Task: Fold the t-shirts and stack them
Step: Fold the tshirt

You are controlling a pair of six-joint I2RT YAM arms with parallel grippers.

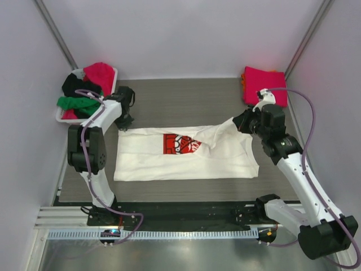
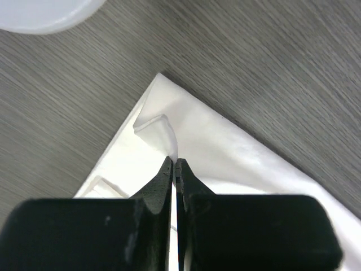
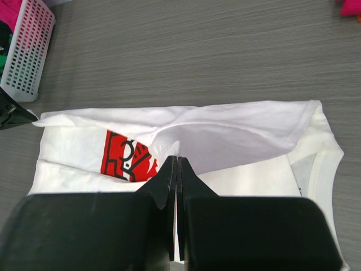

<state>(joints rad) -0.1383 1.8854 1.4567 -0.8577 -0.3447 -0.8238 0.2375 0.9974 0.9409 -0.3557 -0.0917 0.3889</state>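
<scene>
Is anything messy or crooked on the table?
Yes. The cream-white cloth t-shirt with the red print is rumpled: the right gripper pinches its far right edge, so a fold lies over part of the print. In the white slotted plastic basket at far left, a green t-shirt seems to spill over the rim.

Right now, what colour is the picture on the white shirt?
Red print, clearest in right wrist view.

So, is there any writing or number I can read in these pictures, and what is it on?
No text here can be read.
On the white t-shirt, the red print: a black and white drawing, partly covered by a fold, no legible letters.
At the shirt's corner, the small tag: no legible marks.
</scene>
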